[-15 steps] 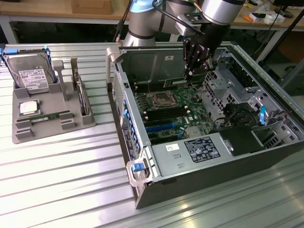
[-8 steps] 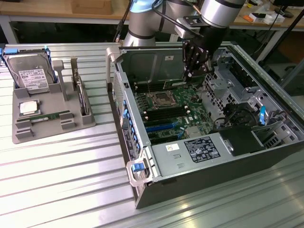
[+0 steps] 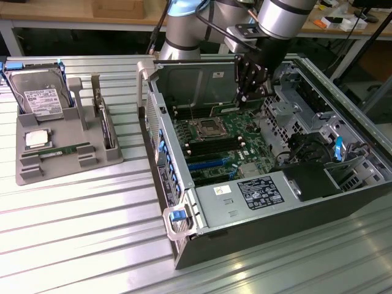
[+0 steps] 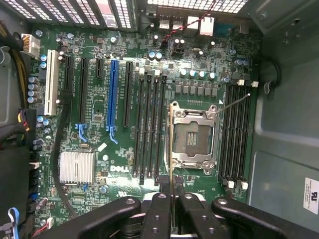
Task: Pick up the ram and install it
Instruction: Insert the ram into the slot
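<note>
My gripper (image 3: 242, 97) hangs inside the open computer case (image 3: 184, 226), above the far part of the green motherboard (image 3: 214, 144). In the wrist view its black fingers (image 4: 158, 209) are shut on the ram (image 4: 171, 149), seen edge-on as a thin gold-green strip running out from the gripper (image 4: 172, 196). The strip lies over the board between a bank of black memory slots (image 4: 149, 129) and the empty processor socket (image 4: 193, 137). It runs parallel to the slots. I cannot tell whether it touches the board.
A second bank of black slots (image 4: 237, 134) lies beyond the socket. A grey tray (image 3: 37, 171) at the exterior view's left holds a hard drive (image 3: 40, 95), a square silver chip (image 3: 37, 138) and a green stick (image 3: 61, 150). Case walls, cables (image 3: 309, 144) and drive cages (image 3: 288, 110) surround the board.
</note>
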`<state>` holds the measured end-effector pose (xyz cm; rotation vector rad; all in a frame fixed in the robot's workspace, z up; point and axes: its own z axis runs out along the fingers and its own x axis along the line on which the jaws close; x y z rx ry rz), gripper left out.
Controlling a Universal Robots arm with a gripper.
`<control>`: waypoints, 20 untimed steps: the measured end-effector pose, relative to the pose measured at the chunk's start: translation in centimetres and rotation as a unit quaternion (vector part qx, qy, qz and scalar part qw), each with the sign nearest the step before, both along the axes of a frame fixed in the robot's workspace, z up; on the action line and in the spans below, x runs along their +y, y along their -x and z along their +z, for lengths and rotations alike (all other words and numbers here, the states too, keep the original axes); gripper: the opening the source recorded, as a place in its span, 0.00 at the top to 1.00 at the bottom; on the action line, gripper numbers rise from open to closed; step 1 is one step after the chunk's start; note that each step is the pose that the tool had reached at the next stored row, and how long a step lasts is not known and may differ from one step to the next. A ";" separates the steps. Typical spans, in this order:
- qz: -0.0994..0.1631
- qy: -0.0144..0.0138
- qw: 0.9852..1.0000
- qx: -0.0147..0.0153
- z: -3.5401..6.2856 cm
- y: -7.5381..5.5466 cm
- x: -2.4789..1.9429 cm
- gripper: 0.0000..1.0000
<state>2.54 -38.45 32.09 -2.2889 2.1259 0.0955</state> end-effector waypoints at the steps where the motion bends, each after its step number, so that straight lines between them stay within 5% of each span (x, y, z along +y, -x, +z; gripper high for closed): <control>1: 0.000 0.000 1.000 0.000 -0.11 0.0 0.00 0.88; 20: 0.000 0.000 1.000 0.000 -1.33 0.0 -0.04 0.88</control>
